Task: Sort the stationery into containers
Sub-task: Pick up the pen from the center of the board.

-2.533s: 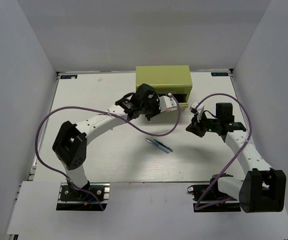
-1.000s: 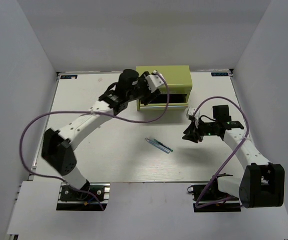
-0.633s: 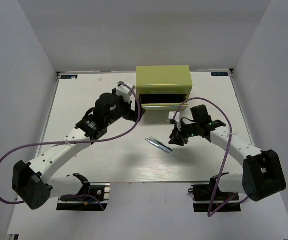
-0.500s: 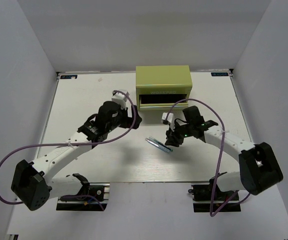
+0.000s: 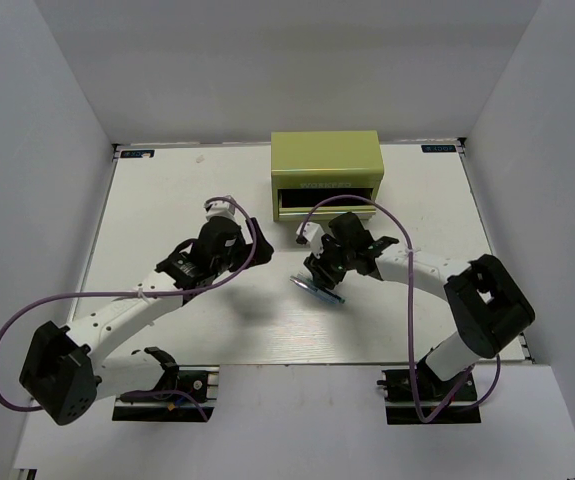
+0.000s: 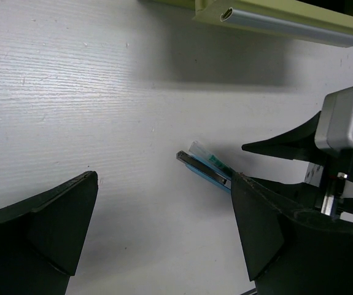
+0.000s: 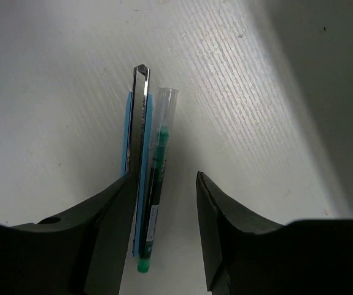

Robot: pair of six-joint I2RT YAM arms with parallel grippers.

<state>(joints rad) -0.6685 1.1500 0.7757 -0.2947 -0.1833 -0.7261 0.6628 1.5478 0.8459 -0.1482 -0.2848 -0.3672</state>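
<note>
Two things lie side by side on the white table: a teal-green pen and a pale blue-silver utility knife. My right gripper stands open low over them. The green pen lies between its fingers and the blue knife sits at the edge of the left finger. From above, the right gripper covers part of their middle. My left gripper is wide open and holds nothing; the pen and knife lie just ahead of it. The yellow-green chest stands at the back with one drawer pulled out.
The drawer's silver handle strip juts out at the top of the left wrist view. The right arm's wrist crowds the space to the right of the pen and knife. Grey walls close in the table on three sides.
The left arm pulled back from the chest toward the near left and its jaws spread wide. The right gripper swept left across the table to the pen and knife, opening as it went.
</note>
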